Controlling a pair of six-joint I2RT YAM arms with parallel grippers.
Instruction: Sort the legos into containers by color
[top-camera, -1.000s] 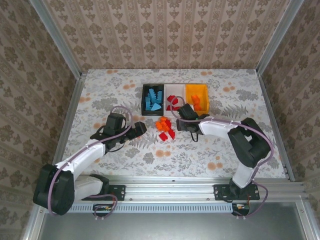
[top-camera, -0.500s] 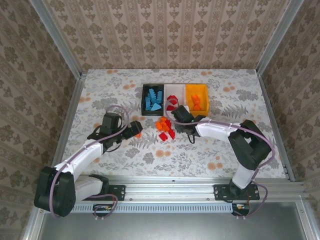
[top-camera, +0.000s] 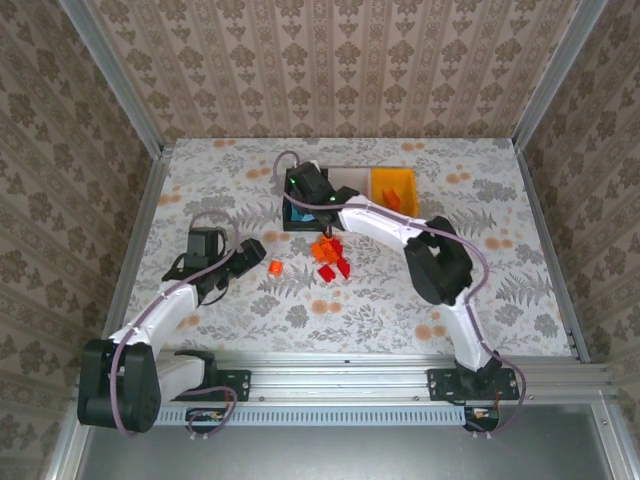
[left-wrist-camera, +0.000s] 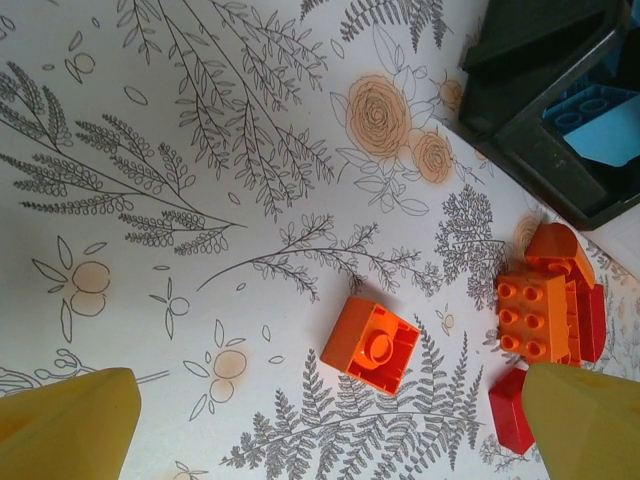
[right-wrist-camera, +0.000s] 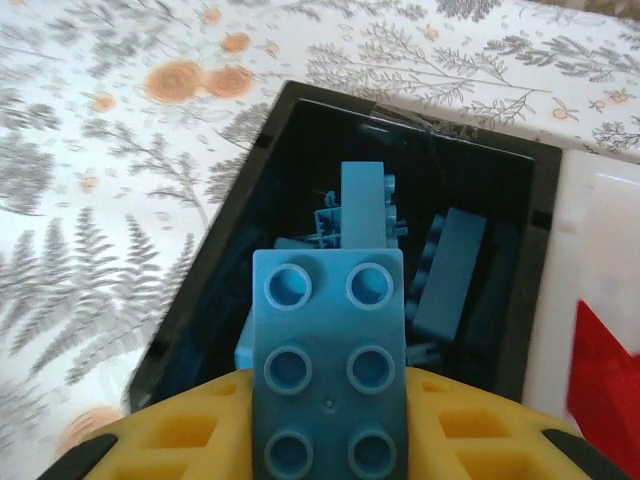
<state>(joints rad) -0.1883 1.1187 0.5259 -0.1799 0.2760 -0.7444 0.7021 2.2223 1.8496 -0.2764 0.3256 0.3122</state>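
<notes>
My right gripper (right-wrist-camera: 330, 400) is shut on a light blue lego (right-wrist-camera: 330, 370), held over the black bin (right-wrist-camera: 230, 200), where several blue legos (right-wrist-camera: 450, 270) lie. In the top view the right gripper (top-camera: 303, 190) hangs above the black bin (top-camera: 287, 215), next to the white bin (top-camera: 350, 180) and the orange-yellow bin (top-camera: 393, 185). My left gripper (left-wrist-camera: 330, 430) is open, its yellow fingertips (left-wrist-camera: 65, 420) spread wide. A lone orange lego (left-wrist-camera: 372, 343) lies upside down on the table just ahead of it. A pile of red and orange legos (top-camera: 330, 255) sits in front of the bins.
A red lego (right-wrist-camera: 605, 370) lies in the white bin (right-wrist-camera: 600, 230). The flower-patterned table (top-camera: 200, 190) is walled by metal rails and wallpapered panels. The right arm (top-camera: 400, 225) stretches leftward across the bins, with its elbow (top-camera: 440, 260) to the right.
The right arm swung from the pile up and left to above the black bin, carrying the blue lego. The left gripper drew back leftward, leaving the orange lego on the table.
</notes>
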